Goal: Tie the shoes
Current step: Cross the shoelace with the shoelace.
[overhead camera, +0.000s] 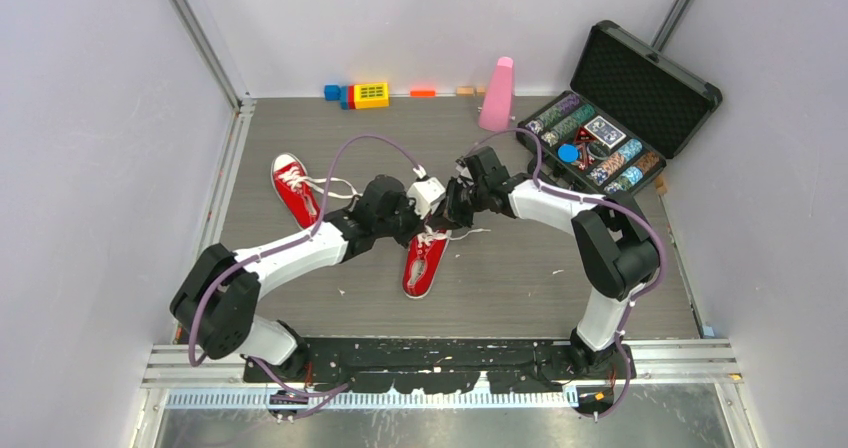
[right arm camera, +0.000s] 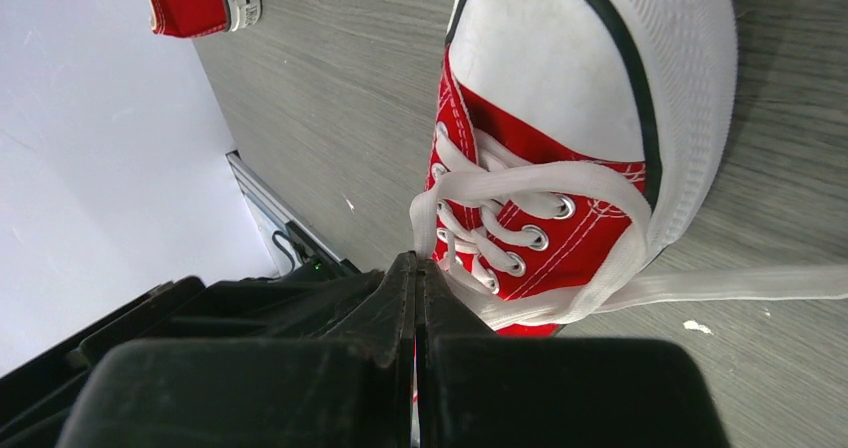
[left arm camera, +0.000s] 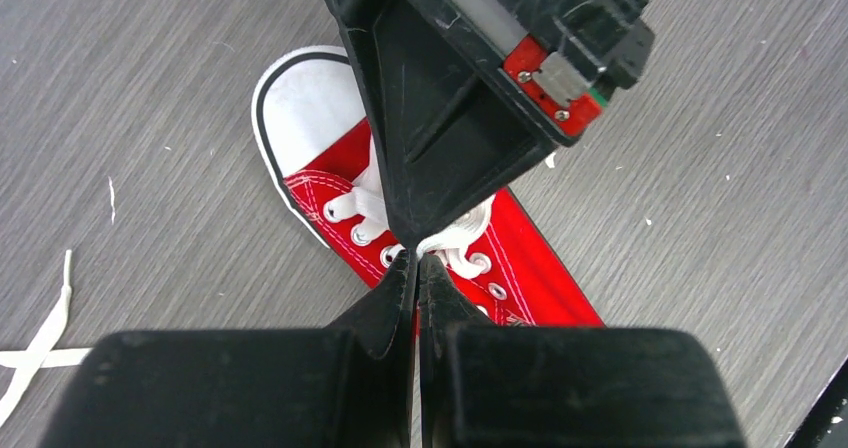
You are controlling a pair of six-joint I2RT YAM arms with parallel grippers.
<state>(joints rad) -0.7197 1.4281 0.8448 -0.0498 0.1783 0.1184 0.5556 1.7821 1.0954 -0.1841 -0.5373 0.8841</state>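
Work is centred on one of the shoes point(overhead camera: 424, 266), a red sneaker lying mid-counter with its white toe cap pointing away from the arm bases, while its mate point(overhead camera: 296, 190) lies well apart to the left, laces splayed and loose. Both arms meet over the eyelet rows of the centre shoe. The left end effector point(left arm camera: 415, 268) has its jaws pressed together right at a bunch of white lace point(left arm camera: 452, 238), which it appears to pinch. The right end effector point(right arm camera: 415, 268) is likewise closed, with strands of the same lace running down into its tips. From there a wide loop point(right arm camera: 530, 180) arcs across the tongue and a free end point(right arm camera: 740, 283) trails flat along the grey counter point(overhead camera: 540, 268). By the look of it, the step in hand is forming or drawing up the knot on this first shoe, so the task is early: no finished bow shows on either shoe. The next move likely calls for the two arms to pull apart, steadily and evenly, so the lace cinches without slipping from the pinch or dragging the light shoe along.
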